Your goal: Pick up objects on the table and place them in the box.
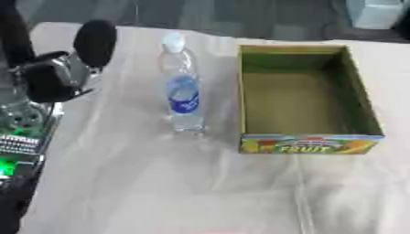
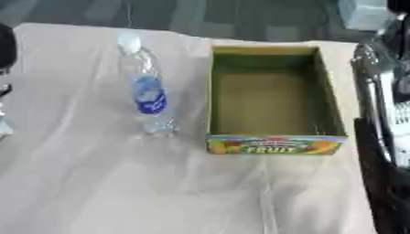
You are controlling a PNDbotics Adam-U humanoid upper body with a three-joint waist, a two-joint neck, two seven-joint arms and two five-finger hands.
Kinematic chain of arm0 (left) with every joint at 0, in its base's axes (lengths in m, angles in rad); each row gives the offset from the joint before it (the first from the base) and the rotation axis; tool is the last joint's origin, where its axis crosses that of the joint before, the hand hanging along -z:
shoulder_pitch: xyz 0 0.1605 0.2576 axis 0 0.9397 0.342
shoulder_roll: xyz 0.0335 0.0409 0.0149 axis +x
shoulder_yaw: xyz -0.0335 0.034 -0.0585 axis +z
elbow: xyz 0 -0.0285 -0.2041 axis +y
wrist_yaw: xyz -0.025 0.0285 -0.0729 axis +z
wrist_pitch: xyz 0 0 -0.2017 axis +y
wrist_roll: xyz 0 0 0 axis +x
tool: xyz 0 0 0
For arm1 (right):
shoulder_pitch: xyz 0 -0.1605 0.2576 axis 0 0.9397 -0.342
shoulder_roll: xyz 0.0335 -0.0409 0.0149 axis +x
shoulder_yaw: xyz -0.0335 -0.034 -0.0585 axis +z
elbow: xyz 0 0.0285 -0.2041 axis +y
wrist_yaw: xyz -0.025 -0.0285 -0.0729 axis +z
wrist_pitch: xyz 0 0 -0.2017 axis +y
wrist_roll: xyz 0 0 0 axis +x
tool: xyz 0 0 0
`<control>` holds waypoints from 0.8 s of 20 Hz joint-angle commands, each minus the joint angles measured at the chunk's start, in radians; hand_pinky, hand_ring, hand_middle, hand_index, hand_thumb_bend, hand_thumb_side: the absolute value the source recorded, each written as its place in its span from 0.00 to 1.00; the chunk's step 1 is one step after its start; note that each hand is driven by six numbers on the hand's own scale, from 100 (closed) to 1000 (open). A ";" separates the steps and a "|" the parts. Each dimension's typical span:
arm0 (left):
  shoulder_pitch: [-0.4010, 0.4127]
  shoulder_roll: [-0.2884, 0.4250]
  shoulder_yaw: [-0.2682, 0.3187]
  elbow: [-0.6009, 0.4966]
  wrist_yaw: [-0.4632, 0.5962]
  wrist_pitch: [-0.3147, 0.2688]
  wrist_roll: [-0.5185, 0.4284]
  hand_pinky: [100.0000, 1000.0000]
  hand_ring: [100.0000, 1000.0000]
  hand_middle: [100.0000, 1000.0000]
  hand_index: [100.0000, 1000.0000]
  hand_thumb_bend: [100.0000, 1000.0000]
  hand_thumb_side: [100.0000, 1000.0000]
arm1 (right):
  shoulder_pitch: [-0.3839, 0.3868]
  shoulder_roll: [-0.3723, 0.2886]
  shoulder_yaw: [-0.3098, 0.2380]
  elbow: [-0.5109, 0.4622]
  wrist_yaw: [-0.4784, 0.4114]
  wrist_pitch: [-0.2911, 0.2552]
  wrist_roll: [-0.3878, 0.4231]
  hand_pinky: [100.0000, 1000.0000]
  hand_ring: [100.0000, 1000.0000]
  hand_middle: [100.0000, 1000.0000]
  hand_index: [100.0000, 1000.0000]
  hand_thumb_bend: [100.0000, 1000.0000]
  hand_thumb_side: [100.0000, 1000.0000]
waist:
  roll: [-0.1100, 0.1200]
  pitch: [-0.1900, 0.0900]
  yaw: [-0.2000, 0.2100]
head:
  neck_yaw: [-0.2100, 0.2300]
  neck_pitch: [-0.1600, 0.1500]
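Observation:
A clear plastic water bottle [image 1: 182, 91] with a blue label and a white cap stands upright on the cloth-covered table. Just to its right, a small gap away, sits an open cardboard box [image 1: 308, 145] with green inner walls and "FRUIT" printed on its front; only its bare brown floor shows inside. Black and silver parts of my left arm [image 1: 56, 73] rise at the left edge, well left of the bottle. Parts of my right arm [image 2: 380, 105] run down the right edge, beside the box. My open left hand shows at the upper left of the left view.
A wrinkled beige cloth [image 1: 184, 183] covers the table, with wide room in front of the bottle and box. Electronics with green lights [image 1: 12, 155] sit at the lower left edge. A pale object [image 1: 376, 13] stands beyond the far right corner.

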 commanded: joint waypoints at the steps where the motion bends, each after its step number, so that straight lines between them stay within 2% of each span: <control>1: -0.007 0.008 -0.001 -0.017 0.006 0.002 -0.007 0.79 0.81 1.00 0.91 0.43 0.80 | -0.006 0.000 -0.002 -0.013 -0.007 0.002 0.006 0.77 0.83 0.93 0.93 0.00 1.00 | 0.007 -0.015 -0.003 | -0.005 0.012; 6: -0.005 0.005 -0.003 -0.017 0.008 0.008 -0.012 0.79 0.81 1.00 0.91 0.43 0.81 | -0.001 0.002 -0.001 -0.013 -0.013 0.004 0.012 0.77 0.83 0.93 0.93 0.00 1.00 | 0.010 -0.013 -0.007 | 0.003 0.040; 11: 0.003 0.007 -0.006 -0.017 0.009 0.018 -0.021 0.77 0.80 1.00 0.91 0.42 0.81 | 0.002 0.000 0.000 -0.013 -0.017 0.004 0.017 0.76 0.83 0.92 0.93 0.00 1.00 | 0.014 -0.012 -0.013 | 0.001 0.046; 13: 0.025 0.027 -0.016 -0.017 0.017 0.049 -0.042 0.69 0.78 1.00 0.93 0.42 0.81 | 0.005 -0.005 0.003 -0.013 -0.018 0.005 0.022 0.76 0.83 0.92 0.93 0.00 1.00 | 0.018 -0.011 -0.019 | 0.008 0.050; 14: 0.038 0.042 -0.024 -0.017 0.024 0.075 -0.060 0.68 0.78 1.00 0.93 0.43 0.80 | 0.007 -0.008 0.005 -0.013 -0.019 0.007 0.024 0.76 0.83 0.92 0.93 0.00 1.00 | 0.019 -0.010 -0.022 | 0.013 0.053; 15: 0.054 0.061 -0.032 -0.017 0.034 0.104 -0.083 0.68 0.78 1.00 0.94 0.48 0.76 | 0.011 -0.011 0.006 -0.013 -0.021 0.008 0.027 0.76 0.83 0.92 0.93 0.00 1.00 | 0.022 -0.010 -0.024 | 0.018 0.056; 16: 0.065 0.079 -0.039 -0.017 0.046 0.133 -0.105 0.68 0.78 1.00 0.94 0.48 0.77 | 0.015 -0.012 0.007 -0.013 -0.022 0.010 0.030 0.76 0.83 0.92 0.93 0.00 1.00 | 0.024 -0.009 -0.027 | 0.022 0.059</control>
